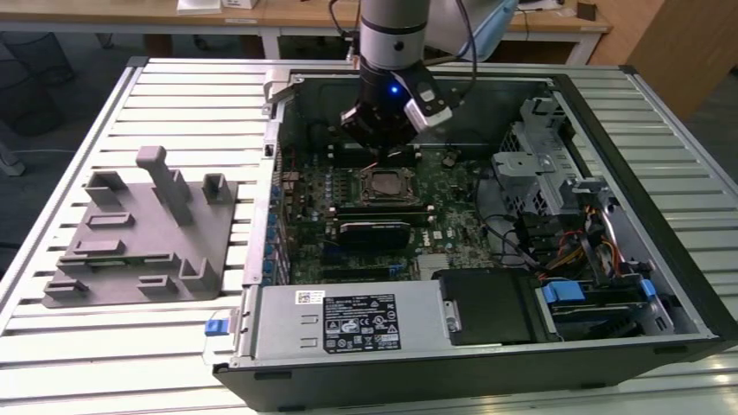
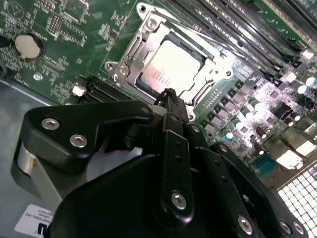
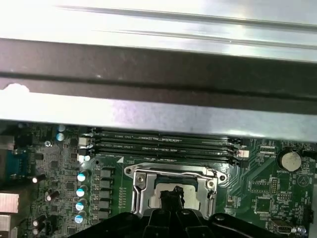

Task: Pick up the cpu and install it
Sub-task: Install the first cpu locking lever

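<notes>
Gripper [image 2: 171, 95] (fingers pressed together, holding nothing) just above one cpu [image 2: 171, 67] in one socket [image 2: 130, 58].

The exterior view looked down from high and far over the desk [image 1: 138, 346] and open computer case [image 1: 645, 173]. Both my wrist views sat close above the motherboard socket [image 2: 171, 64] [image 3: 173, 186], sharing it.
</notes>
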You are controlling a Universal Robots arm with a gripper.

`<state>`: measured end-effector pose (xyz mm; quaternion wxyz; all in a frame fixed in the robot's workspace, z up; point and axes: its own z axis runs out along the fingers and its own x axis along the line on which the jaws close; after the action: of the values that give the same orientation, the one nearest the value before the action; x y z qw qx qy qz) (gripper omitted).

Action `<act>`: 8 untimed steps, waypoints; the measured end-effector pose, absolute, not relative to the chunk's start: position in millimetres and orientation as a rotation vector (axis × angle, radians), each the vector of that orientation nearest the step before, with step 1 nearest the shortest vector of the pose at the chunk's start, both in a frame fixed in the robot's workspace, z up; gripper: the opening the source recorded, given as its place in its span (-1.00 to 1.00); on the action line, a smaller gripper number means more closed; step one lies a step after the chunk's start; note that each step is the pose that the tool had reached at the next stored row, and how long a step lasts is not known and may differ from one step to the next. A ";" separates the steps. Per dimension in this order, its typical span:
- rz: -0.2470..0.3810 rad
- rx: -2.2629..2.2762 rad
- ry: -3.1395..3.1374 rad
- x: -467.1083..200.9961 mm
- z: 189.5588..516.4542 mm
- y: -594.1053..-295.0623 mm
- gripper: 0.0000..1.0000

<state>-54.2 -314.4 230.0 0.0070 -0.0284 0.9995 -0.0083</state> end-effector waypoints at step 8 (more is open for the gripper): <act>-0.026 -0.089 3.126 -54.5 229.9 -306.9 -0.79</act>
<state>-54.5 -306.9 229.9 0.0070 -0.0284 0.9995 -0.0082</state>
